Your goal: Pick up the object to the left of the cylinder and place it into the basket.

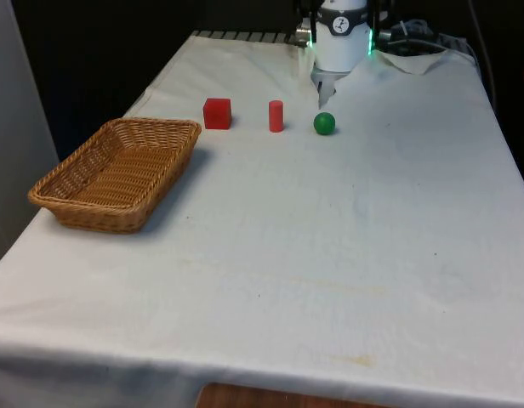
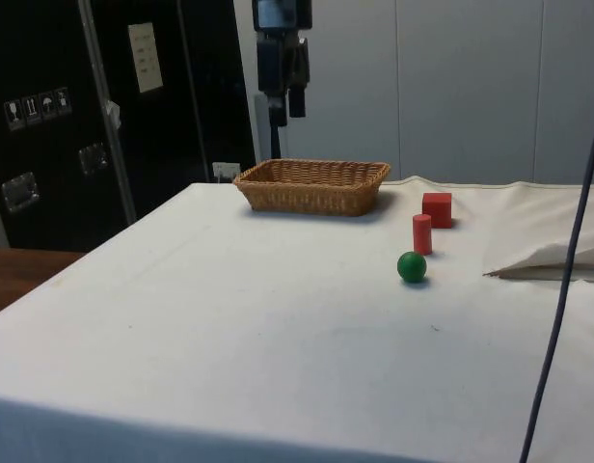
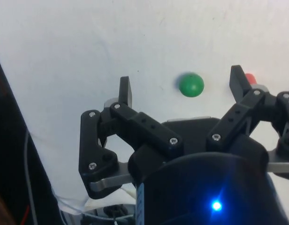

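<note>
A red cube (image 1: 217,113) sits on the white cloth, on the front view's left of an upright red cylinder (image 1: 276,116). A green ball (image 1: 324,123) lies on the cylinder's other side. My gripper (image 1: 323,93) hangs high above the cloth, apart from all three. In the wrist view the gripper (image 3: 180,83) is open wide with nothing held; the green ball (image 3: 191,85) lies on the cloth below between the fingers, and the red cylinder (image 3: 250,78) peeks out behind one fingertip. From the side, cube (image 2: 437,209), cylinder (image 2: 422,233) and ball (image 2: 412,266) stand in a row.
A wicker basket (image 1: 75,211) stands at the front view's left, near the table edge, also seen as the basket (image 2: 278,198) from the side. From the side, my black gripper shows above it. Rumpled cloth (image 2: 548,260) lies near the robot's base.
</note>
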Robot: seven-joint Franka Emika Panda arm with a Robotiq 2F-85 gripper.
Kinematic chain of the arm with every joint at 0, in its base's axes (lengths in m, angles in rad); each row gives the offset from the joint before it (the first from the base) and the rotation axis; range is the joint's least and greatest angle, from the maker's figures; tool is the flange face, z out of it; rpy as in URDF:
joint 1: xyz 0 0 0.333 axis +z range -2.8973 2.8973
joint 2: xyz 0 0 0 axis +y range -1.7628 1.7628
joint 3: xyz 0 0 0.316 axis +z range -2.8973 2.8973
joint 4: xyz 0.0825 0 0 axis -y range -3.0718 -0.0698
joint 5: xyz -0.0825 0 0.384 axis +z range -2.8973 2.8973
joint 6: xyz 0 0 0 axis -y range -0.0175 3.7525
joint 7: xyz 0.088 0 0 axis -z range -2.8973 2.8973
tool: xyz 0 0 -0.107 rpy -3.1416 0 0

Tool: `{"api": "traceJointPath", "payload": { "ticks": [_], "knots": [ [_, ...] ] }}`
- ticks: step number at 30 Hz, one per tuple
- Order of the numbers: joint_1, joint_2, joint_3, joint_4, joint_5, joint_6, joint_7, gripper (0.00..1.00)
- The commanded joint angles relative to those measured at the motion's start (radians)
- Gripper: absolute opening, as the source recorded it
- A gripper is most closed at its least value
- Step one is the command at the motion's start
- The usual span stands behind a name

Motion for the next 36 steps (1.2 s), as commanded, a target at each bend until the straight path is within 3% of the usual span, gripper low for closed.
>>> {"api": "traceJointPath", "payload": {
  "ticks": [1, 2, 9, 10, 11, 18, 19, 20, 25, 26, 27, 32, 34, 35, 36],
  "knots": [
    [0.000, 0.000, 0.000, 0.000, 0.000, 0.000, 0.000, 1.00],
    [-0.006, -0.021, 0.005, -0.030, -0.031, 0.030, 0.021, 1.00],
    [-0.014, -0.064, 0.006, -0.108, -0.060, 0.090, 0.024, 1.00],
    [-0.005, -0.051, 0.000, -0.091, -0.034, 0.069, 0.003, 1.00],
    [-0.015, -0.069, 0.007, -0.119, -0.064, 0.097, 0.024, 1.00],
    [-0.024, -0.104, 0.008, -0.188, -0.105, 0.148, 0.035, 1.00],
    [-0.013, -0.099, 0.000, -0.179, -0.078, 0.131, 0.014, 1.00],
    [-0.025, -0.108, 0.008, -0.195, -0.112, 0.153, 0.037, 1.00],
    [-0.034, -0.138, 0.009, -0.245, -0.165, 0.185, 0.061, 1.00],
    [-0.022, -0.136, 0.000, -0.238, -0.141, 0.168, 0.042, 1.00],
    [-0.036, -0.143, 0.009, -0.253, -0.174, 0.189, 0.066, 1.00],
    [-0.043, -0.165, 0.010, -0.300, -0.226, 0.213, 0.096, 1.00],
    [-0.044, -0.169, 0.011, -0.317, -0.240, 0.224, 0.107, 1.00],
    [-0.031, -0.170, 0.000, -0.313, -0.219, 0.208, 0.087, 1.00],
    [-0.044, -0.170, 0.012, -0.327, -0.247, 0.230, 0.112, 1.00]
  ]
}}
